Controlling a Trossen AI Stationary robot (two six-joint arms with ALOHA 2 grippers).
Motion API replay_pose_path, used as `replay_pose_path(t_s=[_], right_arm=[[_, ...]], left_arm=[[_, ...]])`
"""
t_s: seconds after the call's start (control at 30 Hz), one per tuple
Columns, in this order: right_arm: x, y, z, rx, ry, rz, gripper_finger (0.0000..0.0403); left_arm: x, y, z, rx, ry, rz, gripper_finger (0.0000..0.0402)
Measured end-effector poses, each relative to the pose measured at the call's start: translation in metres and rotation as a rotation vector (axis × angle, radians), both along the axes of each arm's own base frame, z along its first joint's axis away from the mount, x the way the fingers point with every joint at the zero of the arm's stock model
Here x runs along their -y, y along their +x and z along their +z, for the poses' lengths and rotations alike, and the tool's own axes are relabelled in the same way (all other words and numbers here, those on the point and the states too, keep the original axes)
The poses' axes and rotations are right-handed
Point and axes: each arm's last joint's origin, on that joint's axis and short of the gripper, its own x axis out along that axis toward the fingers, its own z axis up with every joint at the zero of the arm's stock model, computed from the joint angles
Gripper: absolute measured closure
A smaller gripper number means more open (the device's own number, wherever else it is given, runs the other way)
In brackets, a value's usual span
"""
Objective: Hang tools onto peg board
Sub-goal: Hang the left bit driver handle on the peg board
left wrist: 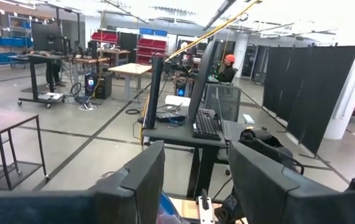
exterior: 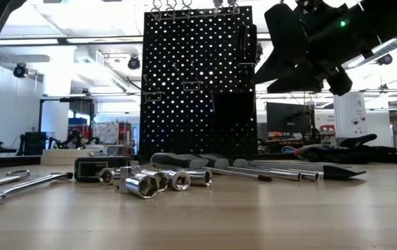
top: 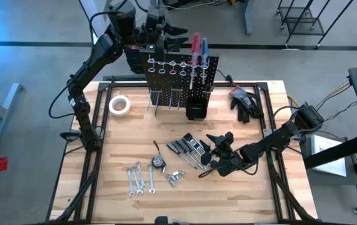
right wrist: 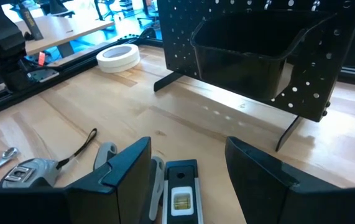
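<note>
The right gripper [top: 219, 145] hovered just above the row of dark-handled screwdrivers [top: 187, 149] lying on the light wooden counter [top: 241, 194], its two dark fingers [right wrist: 124, 168] spread wide with nothing between them. Directly under it in the right wrist view lay a small level-like tool with a yellow-green window [right wrist: 180, 193]. To the left of that group sat a small grey tape measure with a black strap [top: 159, 162], then a cluster of silver metal sockets [top: 175, 178] and three silver wrenches [top: 139, 177].

The black upright perforated peg board [top: 179, 76] stood at the far side of the counter, already carrying a red-handled screwdriver [top: 196, 47] and a blue-handled screwdriver [top: 204, 49] in its top rings, with a small black bin [top: 196, 106] at its lower right. The left gripper [top: 165, 39] was raised behind the board's top edge, fingers [left wrist: 133, 186] apart and empty. A white tape roll [top: 119, 104] lay left of the board and black gloves [top: 246, 100] lay to its right.
</note>
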Motion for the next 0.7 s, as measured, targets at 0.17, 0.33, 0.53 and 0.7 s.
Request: replay_pose_path(t_s=[0.17,0.33,0.53,0.7], right_arm=[[0.000,0.000,0.000,-0.003,-0.005,0.002,0.0204],[0.000,0.001,0.001,-0.004,-0.015,0.005,0.0204],[-0.004,-0.001,0.002,0.007,-0.035,0.003,0.0204],[-0.012,-0.005,0.006,0.066,-0.084,-0.039,0.0204]], left_arm=[[0.007,0.004,-0.008,-0.071,-0.001,-0.021,0.0246],[0.024,0.013,-0.024,-0.225,0.055,-0.041,0.0247],[0.055,0.011,-0.028,-0.369,0.138,0.058,0.0247],[0.085,-0.013,-0.019,-0.434,0.152,0.087,0.0247]])
